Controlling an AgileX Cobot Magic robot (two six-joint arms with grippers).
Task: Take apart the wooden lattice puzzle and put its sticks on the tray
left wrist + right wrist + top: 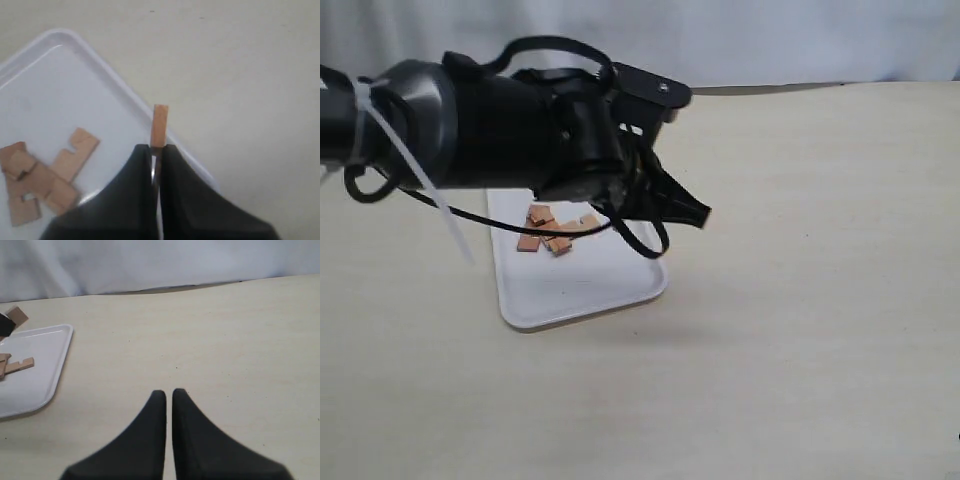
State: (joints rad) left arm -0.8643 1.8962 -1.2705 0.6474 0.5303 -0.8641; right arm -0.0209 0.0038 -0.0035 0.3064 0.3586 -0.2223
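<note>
My left gripper (157,146) is shut on one reddish-brown stick (160,125), which pokes out past the fingertips above the white tray's rim (125,95). In the exterior view this gripper (700,214) hangs over the tray's (580,295) right edge, and the held stick is hidden there. Several loose notched sticks (552,232) lie in a small heap on the tray's far part (45,175). No assembled lattice puzzle shows in any view. My right gripper (168,392) is shut with nothing in it, well above bare table, well to the side of the tray (55,365).
The left arm's black body and cables (470,120) cover the tray's far-left part in the exterior view. A pale curtain (150,260) stands behind the table's back edge. The beige tabletop (800,300) stretches right of the tray.
</note>
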